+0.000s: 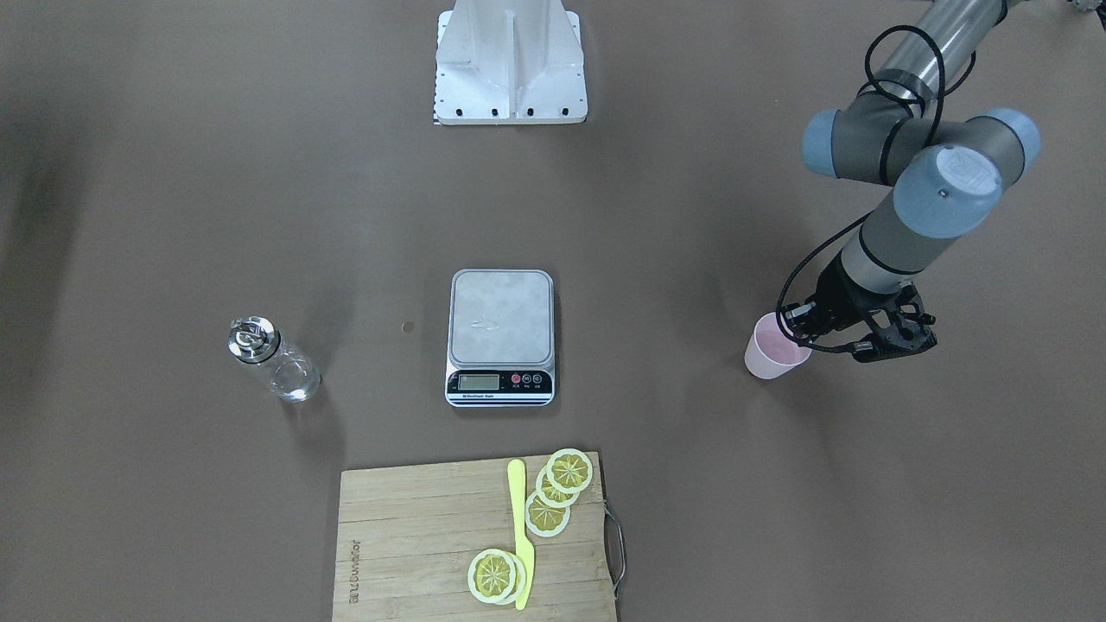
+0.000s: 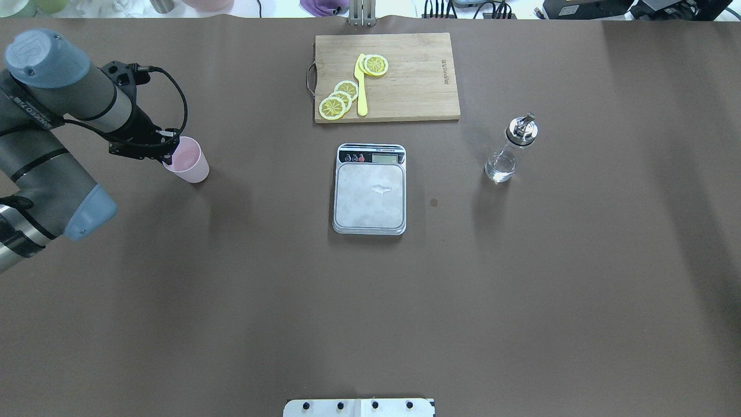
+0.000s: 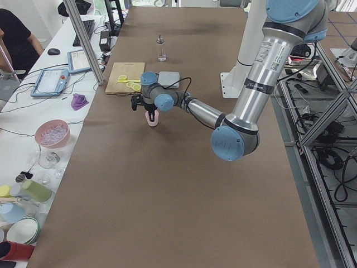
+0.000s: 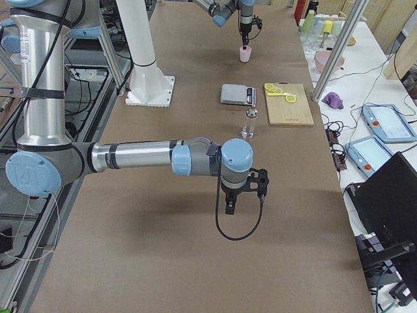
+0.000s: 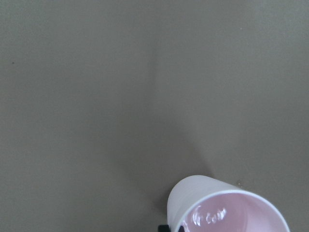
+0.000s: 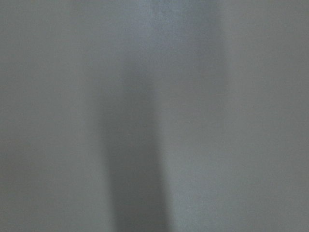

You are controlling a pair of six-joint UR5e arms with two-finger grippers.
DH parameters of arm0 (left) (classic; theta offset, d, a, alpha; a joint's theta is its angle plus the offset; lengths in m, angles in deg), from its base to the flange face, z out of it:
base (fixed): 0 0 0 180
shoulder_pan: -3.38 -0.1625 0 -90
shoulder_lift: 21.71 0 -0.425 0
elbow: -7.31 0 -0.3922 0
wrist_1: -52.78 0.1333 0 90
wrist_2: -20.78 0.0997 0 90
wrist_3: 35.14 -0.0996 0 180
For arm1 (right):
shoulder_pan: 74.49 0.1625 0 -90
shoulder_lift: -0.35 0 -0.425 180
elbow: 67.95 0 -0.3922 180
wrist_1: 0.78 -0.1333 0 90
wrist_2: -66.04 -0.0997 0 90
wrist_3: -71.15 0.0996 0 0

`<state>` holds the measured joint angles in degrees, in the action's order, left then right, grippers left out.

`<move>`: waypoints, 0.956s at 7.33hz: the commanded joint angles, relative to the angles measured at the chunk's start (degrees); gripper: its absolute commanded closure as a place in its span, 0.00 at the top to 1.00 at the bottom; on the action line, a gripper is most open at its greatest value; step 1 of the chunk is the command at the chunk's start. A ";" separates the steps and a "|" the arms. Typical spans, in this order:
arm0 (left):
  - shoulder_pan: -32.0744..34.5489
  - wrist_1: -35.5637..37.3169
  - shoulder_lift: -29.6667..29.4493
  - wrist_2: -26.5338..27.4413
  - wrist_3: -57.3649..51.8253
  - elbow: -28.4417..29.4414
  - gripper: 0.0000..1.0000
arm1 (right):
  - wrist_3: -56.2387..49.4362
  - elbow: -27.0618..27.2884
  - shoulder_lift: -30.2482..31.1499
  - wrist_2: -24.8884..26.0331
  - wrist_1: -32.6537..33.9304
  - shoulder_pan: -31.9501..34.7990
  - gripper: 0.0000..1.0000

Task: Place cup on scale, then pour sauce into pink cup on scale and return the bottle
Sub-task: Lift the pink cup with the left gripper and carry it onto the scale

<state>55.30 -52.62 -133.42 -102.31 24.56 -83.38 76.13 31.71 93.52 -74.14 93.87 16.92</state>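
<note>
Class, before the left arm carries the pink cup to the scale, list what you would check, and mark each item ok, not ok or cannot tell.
1. Left tool at the cup rim: ok.
2. Tool firmly shut on the cup: cannot tell.
3. Scale platform bare: ok.
4. Nothing standing between cup and scale: ok.
5. Bottle upright, apart from the scale: ok.
6. Right tool away from the scale: ok; open or shut: cannot tell.
</note>
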 commanded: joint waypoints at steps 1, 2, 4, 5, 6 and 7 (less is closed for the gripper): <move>1.25 1.41 -0.35 -3.46 -0.02 -1.93 0.00 | 0.03 -0.08 0.00 -0.01 0.00 0.00 1.00; 1.17 3.77 -0.88 -3.55 0.59 -3.34 0.00 | 0.03 -0.08 0.00 -0.01 0.00 0.00 1.00; 1.25 15.15 -8.04 -3.46 1.99 -5.80 0.00 | 0.03 -0.08 0.00 -0.10 0.00 0.00 1.00; 1.08 17.66 -11.74 -3.55 7.75 -6.07 0.00 | 0.03 -0.17 0.00 -0.10 0.09 0.00 1.00; 0.90 17.94 -14.21 -3.55 13.29 -6.16 0.00 | 0.12 -0.17 0.08 -0.10 0.09 0.00 1.00; 0.03 17.94 -16.76 -3.55 18.22 -5.82 0.00 | 0.12 -0.08 0.00 -0.18 0.09 0.00 1.00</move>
<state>56.06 -35.42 -146.85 -105.85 36.61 -89.33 76.22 31.57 93.55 -74.25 93.95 16.92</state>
